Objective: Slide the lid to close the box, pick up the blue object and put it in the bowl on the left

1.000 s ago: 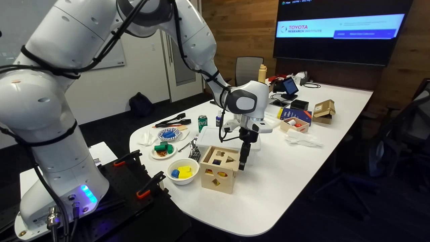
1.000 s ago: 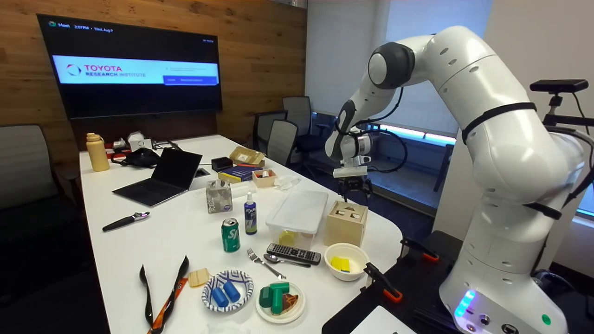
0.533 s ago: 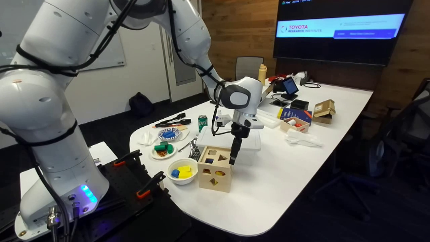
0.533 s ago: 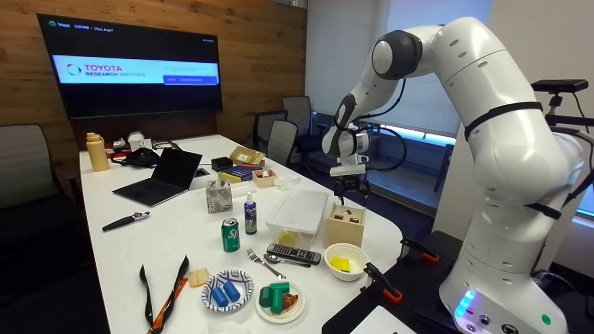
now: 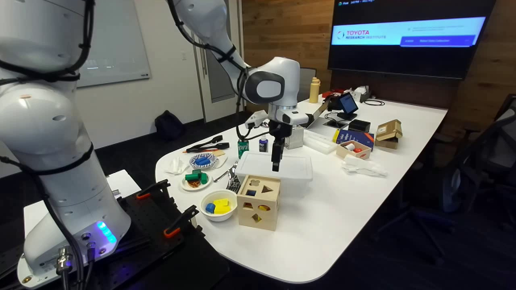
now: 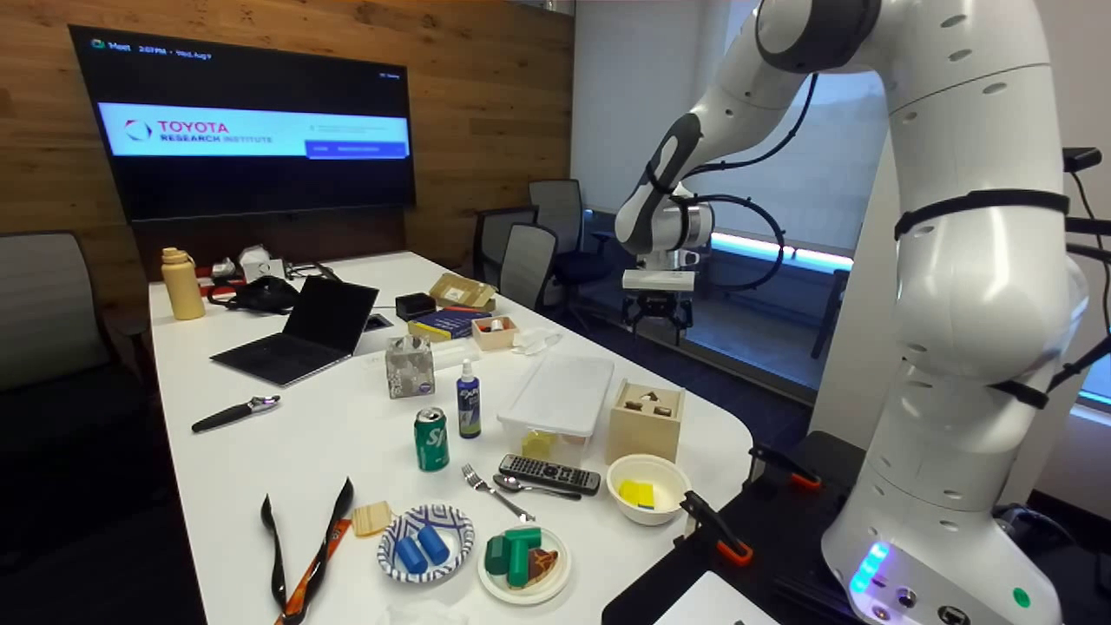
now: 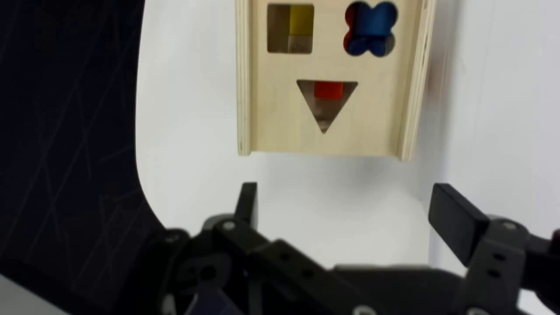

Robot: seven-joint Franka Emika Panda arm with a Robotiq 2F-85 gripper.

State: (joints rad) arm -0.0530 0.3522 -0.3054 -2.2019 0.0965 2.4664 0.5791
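The light-wood box point(image 5: 258, 215) stands on the table with its flat lid point(image 5: 264, 189) on top. In the wrist view the lid point(image 7: 280, 118) lies between the side rails, its near edge about level with their ends. Coloured blocks show through the holes. My gripper point(image 7: 343, 188) is open and empty, above and just beyond the lid's edge; it also shows in both exterior views point(image 5: 276, 167) point(image 6: 660, 337). Blue cylinders point(image 6: 422, 551) lie in a patterned bowl point(image 6: 464, 521). A white bowl point(image 6: 677, 508) beside the box holds yellow blocks point(image 5: 221, 206) and a blue block point(image 5: 210, 208).
A white lidded plastic box point(image 6: 560, 395) stands close beside the wooden box. A plate point(image 6: 555, 586) with green blocks, a remote point(image 6: 549, 475), a fork, a spoon, a green can point(image 6: 431, 440) and a spray bottle point(image 6: 469, 404) are nearby. The table edge curves past the box.
The lid moved inward until about level with the box's end, and the box shifted slightly toward the white bowl. Then my gripper rose away from the lid.
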